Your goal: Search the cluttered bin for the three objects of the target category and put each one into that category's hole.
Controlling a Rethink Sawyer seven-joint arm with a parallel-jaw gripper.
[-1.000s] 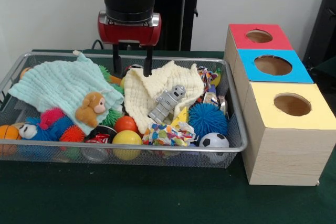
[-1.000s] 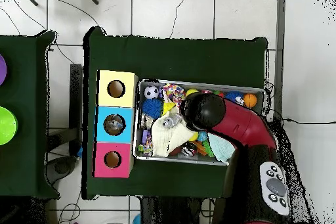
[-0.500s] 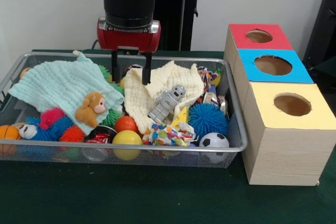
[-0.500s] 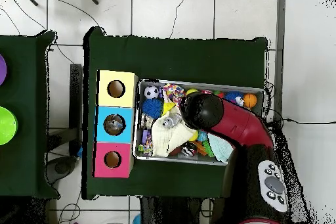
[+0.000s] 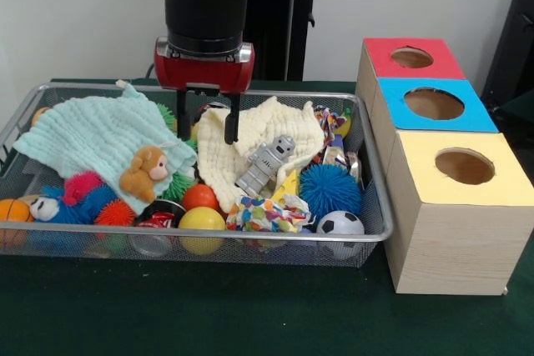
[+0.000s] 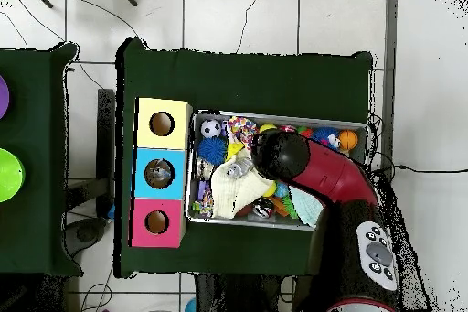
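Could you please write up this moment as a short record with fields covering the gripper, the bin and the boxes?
gripper: gripper open, held above the middle of the bin, one finger over the edge of the cream cloth
bin: wire mesh bin on the green table, full of clutter
cloths: mint cloth on the picture's left in the front view, cream cloth in the middle
on top: grey toy robot lying on the cream cloth; brown plush monkey on the mint cloth
boxes: red box, blue box, yellow box in a row beside the bin, each with a round hole on top
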